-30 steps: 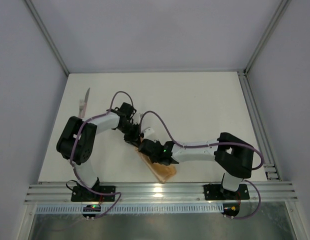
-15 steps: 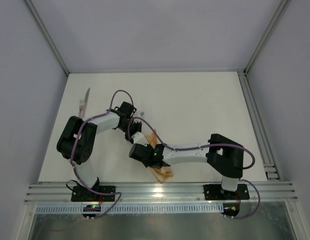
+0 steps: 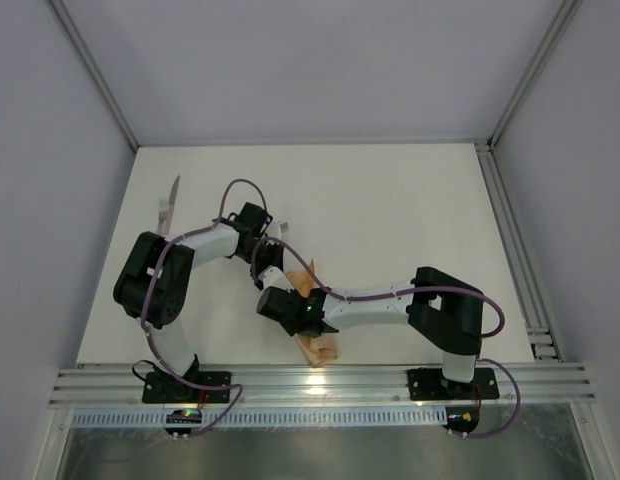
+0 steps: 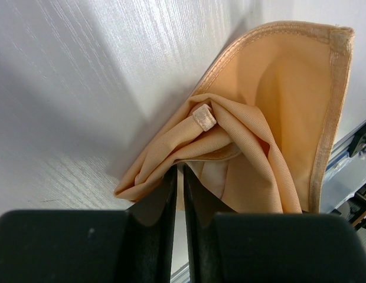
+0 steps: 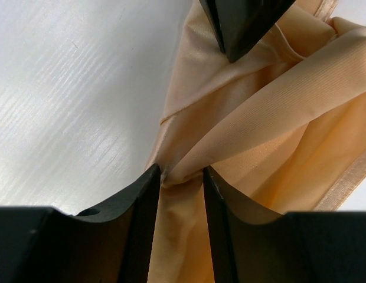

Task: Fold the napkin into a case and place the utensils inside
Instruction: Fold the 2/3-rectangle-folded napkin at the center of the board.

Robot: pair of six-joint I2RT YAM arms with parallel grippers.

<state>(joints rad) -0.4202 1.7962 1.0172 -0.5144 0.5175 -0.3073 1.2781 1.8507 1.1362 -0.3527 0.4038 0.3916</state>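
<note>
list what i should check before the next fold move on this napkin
1. Left jaws gripping the thin peach-orange cloth napkin: ok, nearly shut on a fold at its edge.
2. Right jaws gripping the napkin: ok, a bunched fold sits between them.
3. Napkin lying flat for a clean fold: not ok, it is crumpled and gathered.
4. Case formed: not ok, no pouch shape yet.
5. Silver-bladed knife with a pale pinkish handle out of the way: ok, it lies on the white table at the far left, apart from the cloth.
6. Clearance between the two wrists: cannot tell, they crowd together over the cloth.
</note>
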